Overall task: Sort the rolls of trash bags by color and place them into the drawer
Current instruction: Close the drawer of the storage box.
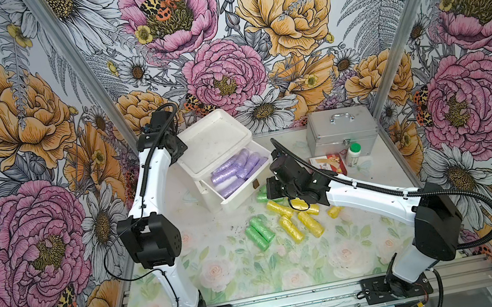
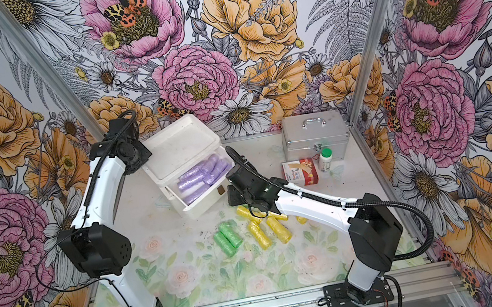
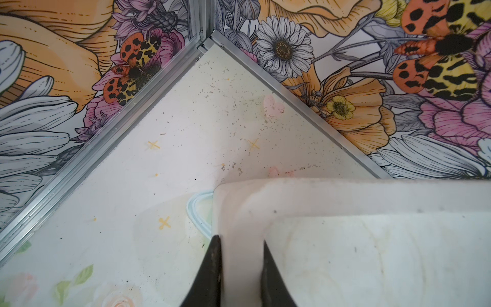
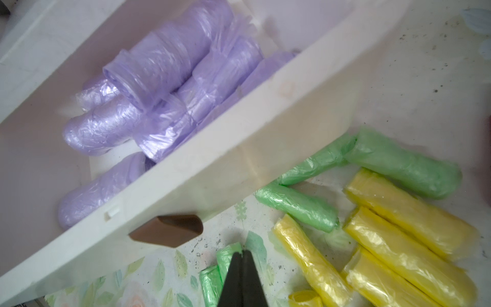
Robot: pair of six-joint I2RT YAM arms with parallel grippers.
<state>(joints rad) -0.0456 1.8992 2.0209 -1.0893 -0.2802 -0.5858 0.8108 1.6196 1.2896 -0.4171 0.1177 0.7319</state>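
Note:
A white drawer unit (image 1: 214, 139) stands at the back left with its drawer (image 1: 244, 192) pulled out. Several lilac rolls of trash bags (image 1: 237, 169) lie inside the drawer (image 4: 239, 159), seen close as lilac rolls (image 4: 164, 69). Green rolls (image 1: 260, 232) and yellow rolls (image 1: 292, 228) lie on the mat in front; more green rolls (image 4: 398, 162) lie against the drawer front. My left gripper (image 3: 241, 239) is shut on the unit's top rim (image 3: 318, 194). My right gripper (image 4: 242, 252) hangs shut and empty just outside the drawer's brown handle (image 4: 167, 231), above a green roll (image 4: 212, 281).
A silver case (image 1: 341, 132) stands at the back right. In front of it are a green-capped white bottle (image 1: 354, 154) and a red box (image 1: 330, 163). Metal frame posts and floral walls close in the sides and back.

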